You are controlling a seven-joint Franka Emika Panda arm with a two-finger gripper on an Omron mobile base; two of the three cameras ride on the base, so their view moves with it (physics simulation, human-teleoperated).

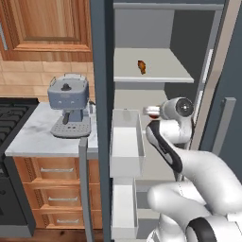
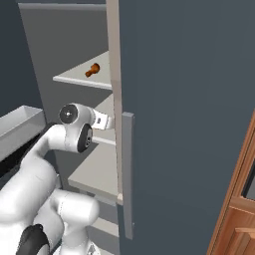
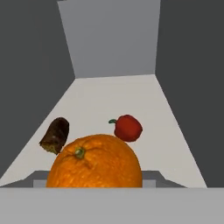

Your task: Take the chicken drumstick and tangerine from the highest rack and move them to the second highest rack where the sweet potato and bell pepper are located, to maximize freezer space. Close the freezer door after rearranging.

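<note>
Tangerine (image 3: 95,161) right at camera, low in hand view, apparently gripped between your fingers; fingertips hidden, so grip is judgement. Hand reaches into second highest rack (image 3: 113,105); bell pepper (image 3: 127,127) and sweet potato (image 3: 55,134) lie just beyond on it. Step: placing tangerine. Next: set it on bare rack in front of those two, release, back out. Chicken drumstick (image 1: 141,66) waits on highest rack (image 1: 160,71). Freezer door (image 2: 189,124) open at left, door bins (image 1: 125,142) on it; tight retreat. Coffee machine (image 1: 69,105) on counter (image 1: 38,134), out of way.
</note>
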